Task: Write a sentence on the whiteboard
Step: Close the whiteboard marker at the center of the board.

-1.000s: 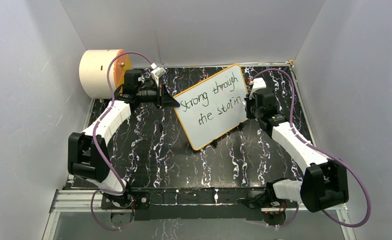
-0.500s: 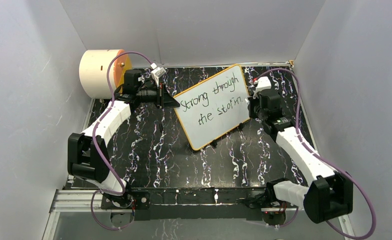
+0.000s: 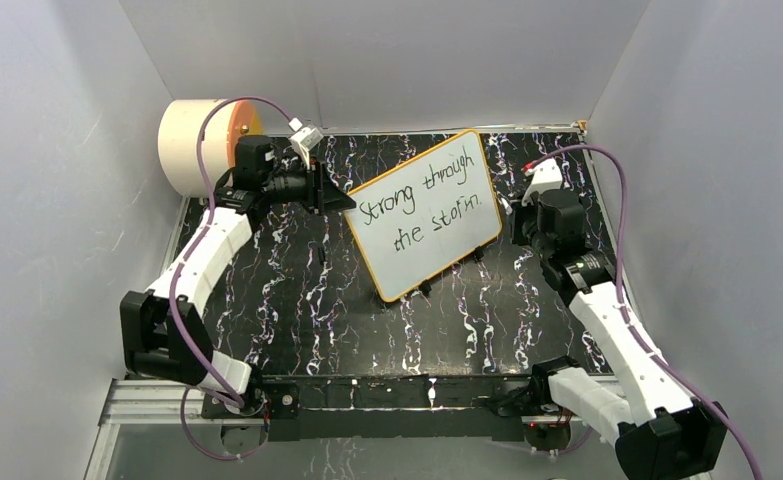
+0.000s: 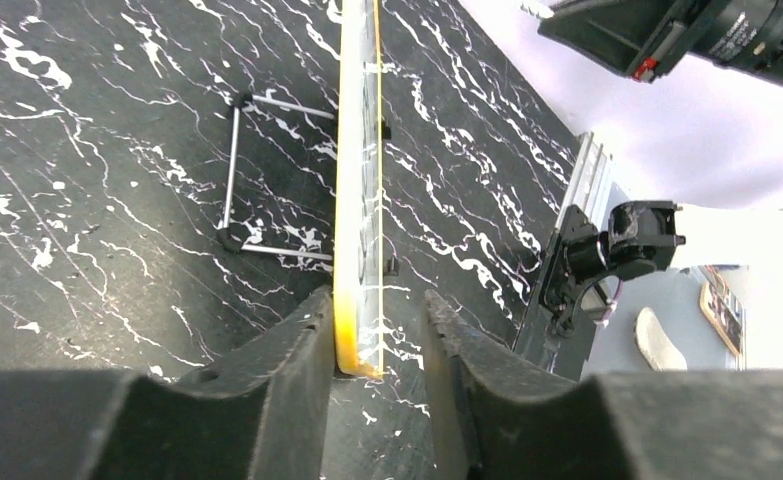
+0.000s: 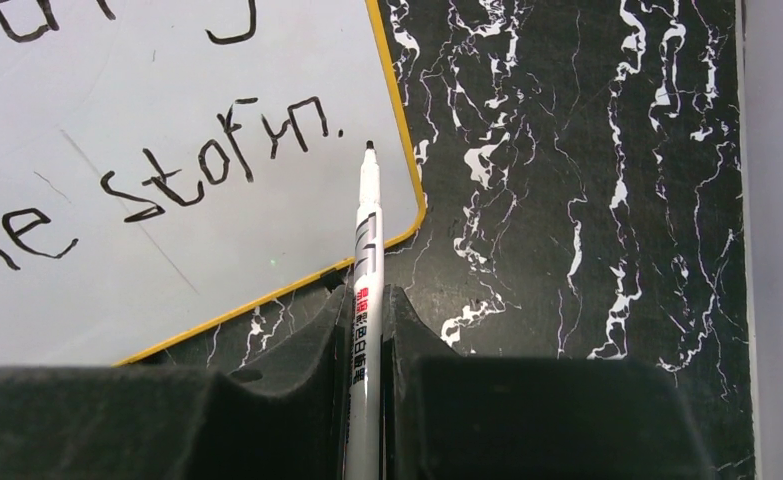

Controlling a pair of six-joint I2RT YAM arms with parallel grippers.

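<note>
Leaning on its small feet mid-bench [image 3: 297,290], the whiteboard [image 3: 427,215] is running its long axis from near-left to far-right, written face looking up.

Left wrist: left gripper [image 4: 377,300] is straddling the board's yellow end edge, jaws parted, a gap showing at one face.

Right wrist: right gripper [image 5: 367,300] is clenching a marker [image 5: 367,230], tip pointing at the board's corner.

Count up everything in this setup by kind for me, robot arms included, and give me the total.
Whiteboard: 1
Marker: 1
Black cap: 1
Cream drum: 1
Robot arms: 2, left and right
Total: 6
</note>
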